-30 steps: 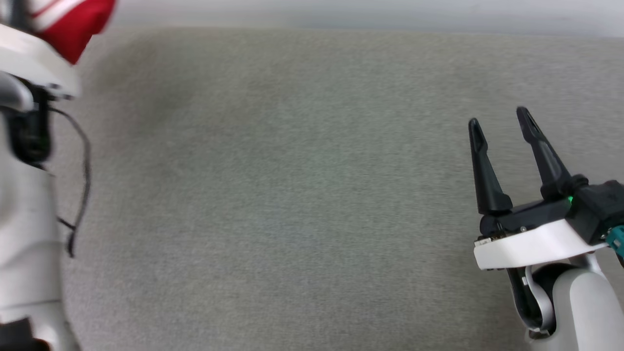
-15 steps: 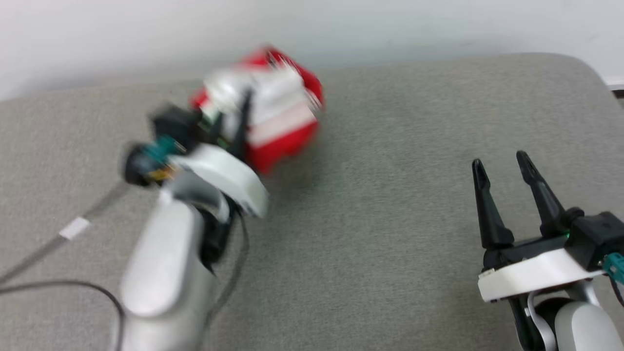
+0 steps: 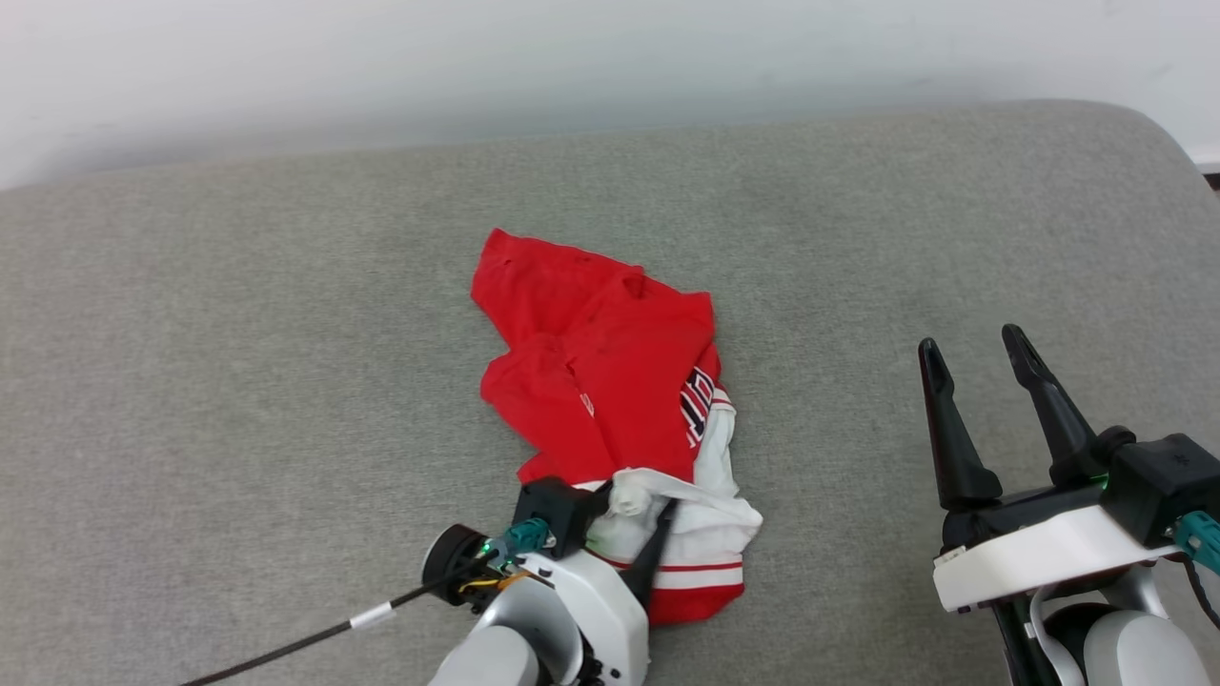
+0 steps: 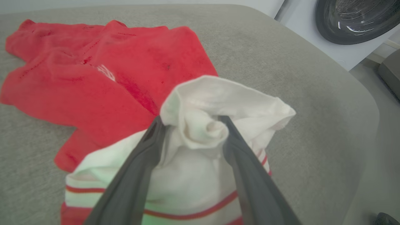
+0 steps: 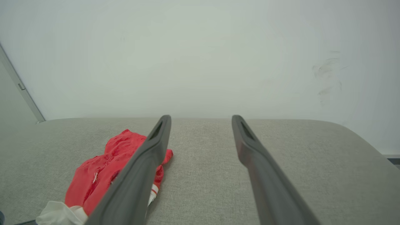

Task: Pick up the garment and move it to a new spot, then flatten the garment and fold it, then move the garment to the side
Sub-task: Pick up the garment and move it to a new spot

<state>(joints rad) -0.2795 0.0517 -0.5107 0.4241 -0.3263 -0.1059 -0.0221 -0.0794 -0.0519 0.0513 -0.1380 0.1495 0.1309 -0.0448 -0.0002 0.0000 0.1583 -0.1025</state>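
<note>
Close to the robot, the left end effector (image 4: 190,125) is opening around a bunched-up bit of white sleeve (image 4: 218,103). It leaves the cloth in a little knob between its two long dark fingers. Off to the right, the right end effector (image 3: 970,341) hangs over the surface (image 3: 238,381) with its fingers spread apart and nothing in them. The garment (image 3: 610,381) lies in a heap near the middle of the surface. Its near end is the white sleeve with thin red stripes. Past that comes the red body, soft and floppy, folded over itself with bumps and creases. A peek of dark letters (image 3: 699,405) with white edges shows at one fold. The surface is gray, fuzzy and padded, with rounded corners, and behind it stands a plain pale wall (image 5: 200,62). I think the moving step is about done, because the shirt is down in its spot, and flattening comes next. For that the left one is already letting go, and then both should pinch far-apart edges and pull the cloth smooth. Thin cloth like this sags and slips, so the pinches need to be firm.
</note>
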